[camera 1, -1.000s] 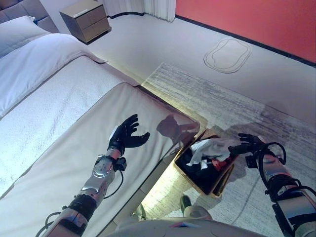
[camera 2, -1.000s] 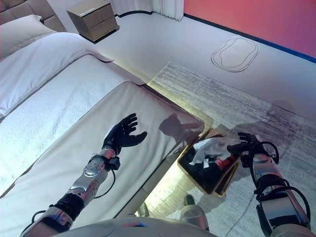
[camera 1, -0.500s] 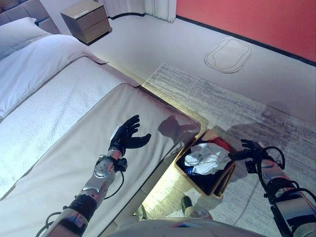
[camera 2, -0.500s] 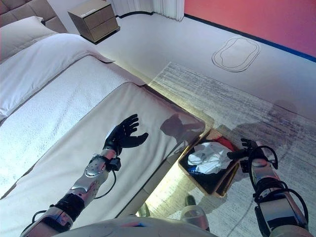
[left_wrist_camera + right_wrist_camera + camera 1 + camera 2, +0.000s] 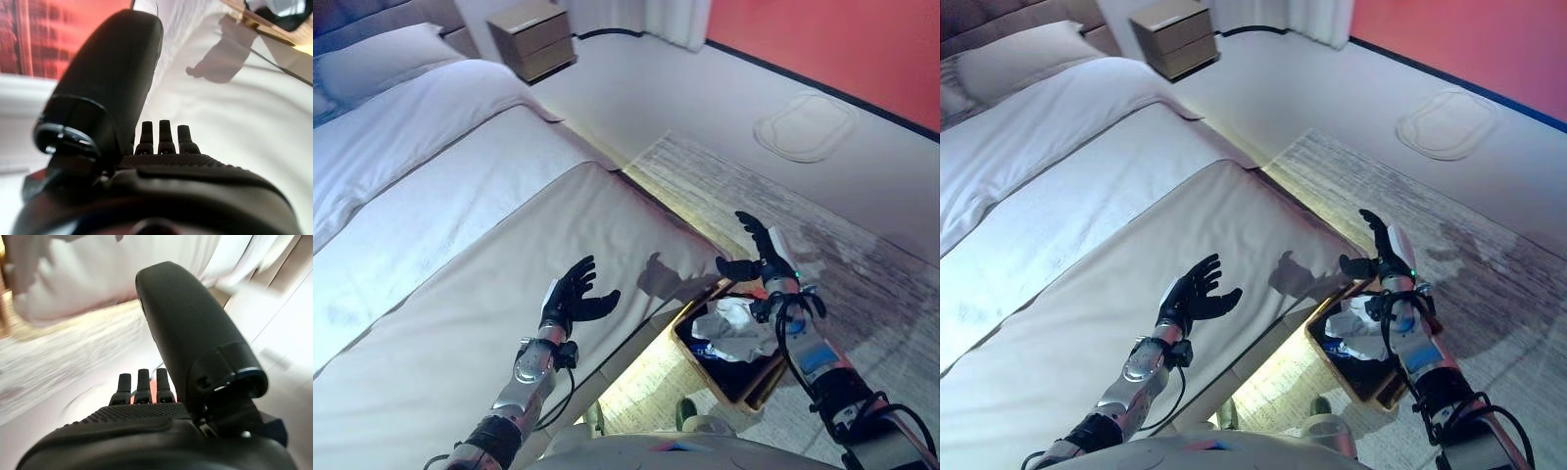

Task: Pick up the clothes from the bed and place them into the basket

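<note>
Both hands are empty here, so this looks like the gap between a drop-off and whatever comes next. The clothes [image 5: 736, 323] are seen piled in the basket [image 5: 756, 387], white fabric on top with darker bits and a touch of blue tucked under it. The basket is parked on the floor right against the foot corner of the bed [image 5: 460, 245], around 4 o'clock from the middle of the left eye view.

The right hand [image 5: 762, 257] is held up above the basket's far edge, fingers spread and straight, nothing gripped. The left hand [image 5: 573, 299] is raised over the beige cover near 6 o'clock, palm facing inward, fingers relaxed and apart, also holding nothing.

No loose garment can be spotted on the visible stretch of the bed. Only the pillows [image 5: 372, 69] up at 10 o'clock and the flat covers are seen, so the job is probably done or close to it.

If another piece is to be fetched, the mattress should be scanned first, since part of it is out of view. The hand should be kept wide until fabric is actually under the fingers, then closed on a bunched fold, not a flat layer. Care should be taken that the bed cover isn't grabbed along with it.

The nightstand [image 5: 530, 39] at 11 o'clock and the rug [image 5: 862, 284] are not involved.
</note>
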Tool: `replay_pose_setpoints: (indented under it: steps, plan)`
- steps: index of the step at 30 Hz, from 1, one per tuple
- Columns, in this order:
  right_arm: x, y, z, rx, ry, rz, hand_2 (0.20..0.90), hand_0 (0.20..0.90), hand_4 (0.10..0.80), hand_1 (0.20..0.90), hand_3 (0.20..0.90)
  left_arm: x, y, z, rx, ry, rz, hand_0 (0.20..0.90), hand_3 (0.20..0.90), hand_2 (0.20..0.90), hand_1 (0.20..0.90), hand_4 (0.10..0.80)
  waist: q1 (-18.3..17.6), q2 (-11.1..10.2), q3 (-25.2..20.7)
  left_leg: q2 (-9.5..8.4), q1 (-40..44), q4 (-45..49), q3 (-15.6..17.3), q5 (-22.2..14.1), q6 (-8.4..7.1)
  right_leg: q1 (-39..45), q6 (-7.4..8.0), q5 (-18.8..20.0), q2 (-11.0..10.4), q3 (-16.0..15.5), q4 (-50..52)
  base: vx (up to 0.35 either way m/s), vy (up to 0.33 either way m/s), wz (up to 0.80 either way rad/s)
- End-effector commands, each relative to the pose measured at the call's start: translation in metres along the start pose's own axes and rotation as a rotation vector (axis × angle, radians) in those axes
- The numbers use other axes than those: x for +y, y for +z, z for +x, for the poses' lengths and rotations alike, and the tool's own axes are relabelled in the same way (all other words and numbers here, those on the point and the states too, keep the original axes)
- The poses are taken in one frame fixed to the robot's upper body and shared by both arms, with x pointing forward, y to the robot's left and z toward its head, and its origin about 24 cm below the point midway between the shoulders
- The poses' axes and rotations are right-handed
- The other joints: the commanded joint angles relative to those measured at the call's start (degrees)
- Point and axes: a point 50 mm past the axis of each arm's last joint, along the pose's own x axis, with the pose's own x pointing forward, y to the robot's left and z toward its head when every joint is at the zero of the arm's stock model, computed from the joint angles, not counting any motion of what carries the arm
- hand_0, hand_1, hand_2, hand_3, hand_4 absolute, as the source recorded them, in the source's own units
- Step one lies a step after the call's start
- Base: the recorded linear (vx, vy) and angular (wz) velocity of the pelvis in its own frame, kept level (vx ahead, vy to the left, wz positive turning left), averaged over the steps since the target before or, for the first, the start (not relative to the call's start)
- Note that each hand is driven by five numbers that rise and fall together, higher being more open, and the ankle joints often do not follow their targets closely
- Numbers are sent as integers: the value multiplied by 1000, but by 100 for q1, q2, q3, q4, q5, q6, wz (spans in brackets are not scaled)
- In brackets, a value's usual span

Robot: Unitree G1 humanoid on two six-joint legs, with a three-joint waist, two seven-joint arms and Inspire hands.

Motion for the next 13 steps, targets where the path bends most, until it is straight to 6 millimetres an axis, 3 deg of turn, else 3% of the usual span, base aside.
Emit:
replay_pose_setpoints:
  steps: [1, 7, 13]
  plan:
    - [-11, 42, 5, -265, -44, 23, 900, 900, 800, 900, 900, 20, 33, 8, -208, 64, 43, 900, 900, 900, 900, 800, 207, -207, -297, 171, 211, 10, -107, -699, -167, -309, 91, -48, -111, 17, 119, 44, 19, 37]
    - [6, 34, -5, -242, 70, -20, 900, 900, 800, 900, 900, 25, 28, 4, -166, 28, 53, 900, 900, 900, 900, 800, 426, -294, -329, 117, 164, 10, -312, -679, -164, -148, 113, -109, -132, -279, 110, 29, 7, 25]
    - [5, 39, -9, -276, 100, -8, 900, 900, 800, 900, 900, 35, 23, 1, -115, -13, 73, 900, 900, 900, 900, 800, 578, -378, -300, 100, 166, 10, -400, -661, -150, -68, 149, -138, -164, -427, 157, 6, -21, 13]
